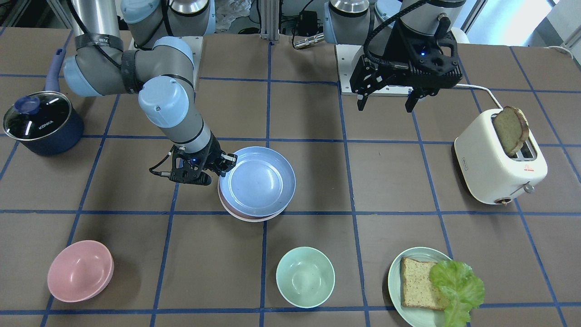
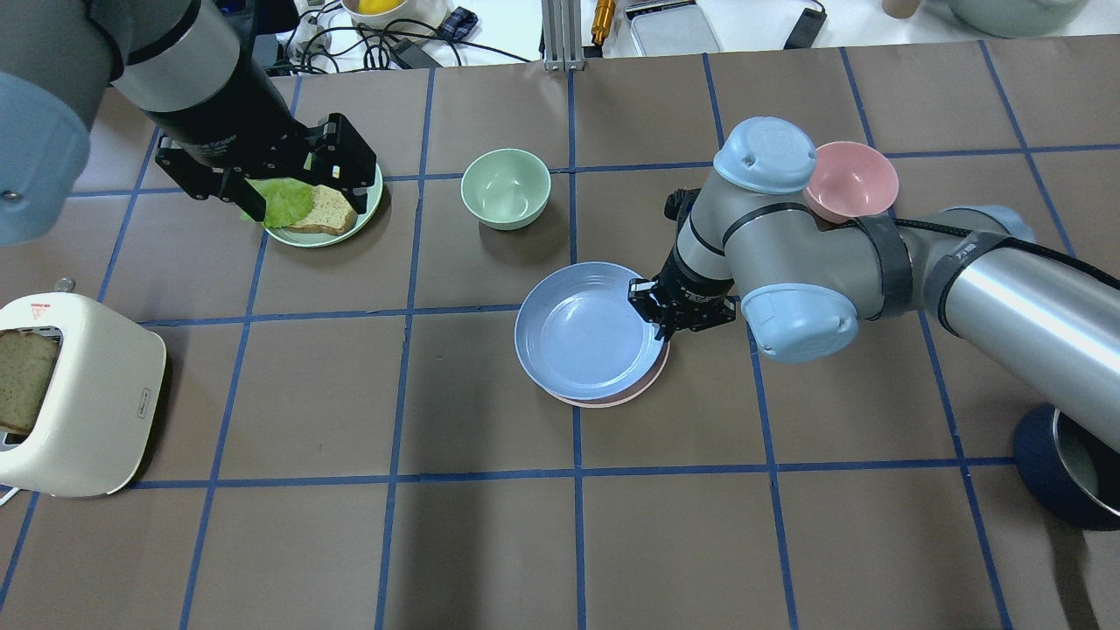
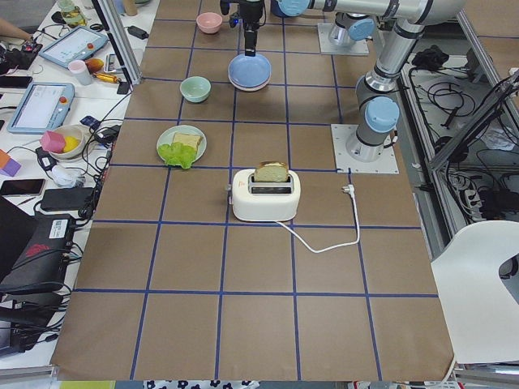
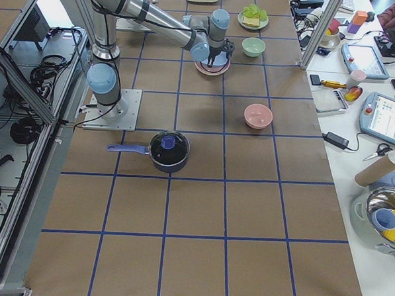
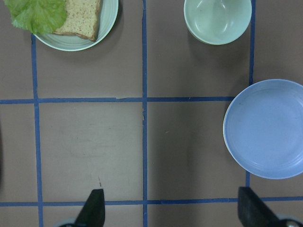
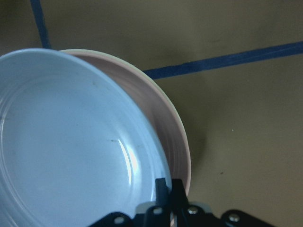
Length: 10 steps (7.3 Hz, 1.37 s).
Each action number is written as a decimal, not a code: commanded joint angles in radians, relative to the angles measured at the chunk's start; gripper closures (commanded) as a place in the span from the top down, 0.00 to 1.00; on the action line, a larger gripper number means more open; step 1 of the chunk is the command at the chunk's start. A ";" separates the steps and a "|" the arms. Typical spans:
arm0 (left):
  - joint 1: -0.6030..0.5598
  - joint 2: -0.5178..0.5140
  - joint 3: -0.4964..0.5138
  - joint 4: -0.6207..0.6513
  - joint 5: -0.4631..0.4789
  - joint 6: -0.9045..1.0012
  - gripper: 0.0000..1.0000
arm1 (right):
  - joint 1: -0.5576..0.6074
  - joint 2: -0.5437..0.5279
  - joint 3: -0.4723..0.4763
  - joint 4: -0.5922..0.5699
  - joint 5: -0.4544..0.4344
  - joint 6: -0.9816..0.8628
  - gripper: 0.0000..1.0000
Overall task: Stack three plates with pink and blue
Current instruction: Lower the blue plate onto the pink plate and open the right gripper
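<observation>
Pinching the blue plate at its rim, just above the pink one

The right gripper (image 1: pixel 223 166) is low over the table (image 1: pixel 317 113), at the edge of the blue plate (image 1: pixel 258 181). Its jaws are narrow and pinch that plate's raised rim; the wrist view shows the two fingers (image 6: pixel 161 188) almost together at the edge. The blue plate is held just above the pink plate (image 6: pixel 165 118), shifted a little off centre, so a pink crescent shows on the gripper's side. Both are near the middle of the table. Whether a third plate lies under the pink one cannot be told.

The left gripper (image 1: pixel 386 105) hangs high above the table, well apart from the stack, jaws wide and holding nothing. From overhead it hangs over the green plate (image 1: pixel 394 277) that carries bread (image 1: pixel 420 284) and lettuce (image 1: pixel 458 286).

A green bowl (image 1: pixel 305 277) and a pink bowl (image 1: pixel 79 270) stand apart on the operators' side. A toaster (image 1: pixel 494 168) with a slice in it stands at one end of the table, a lidded pot (image 1: pixel 41 122) at the other.
</observation>
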<state>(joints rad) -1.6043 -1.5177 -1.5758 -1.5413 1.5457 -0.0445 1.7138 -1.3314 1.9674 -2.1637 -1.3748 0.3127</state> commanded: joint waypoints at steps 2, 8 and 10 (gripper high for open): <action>0.001 0.005 -0.001 -0.005 0.001 0.000 1.00 | -0.011 0.000 0.005 0.001 -0.001 0.000 0.00; 0.001 0.005 0.000 -0.003 -0.001 0.000 1.00 | -0.011 0.000 -0.007 0.002 -0.001 0.011 0.59; 0.001 0.005 0.000 -0.003 -0.001 0.000 1.00 | -0.011 -0.002 -0.042 0.010 0.002 0.019 0.76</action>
<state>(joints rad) -1.6030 -1.5125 -1.5756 -1.5448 1.5449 -0.0445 1.7027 -1.3326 1.9493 -2.1597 -1.3741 0.3279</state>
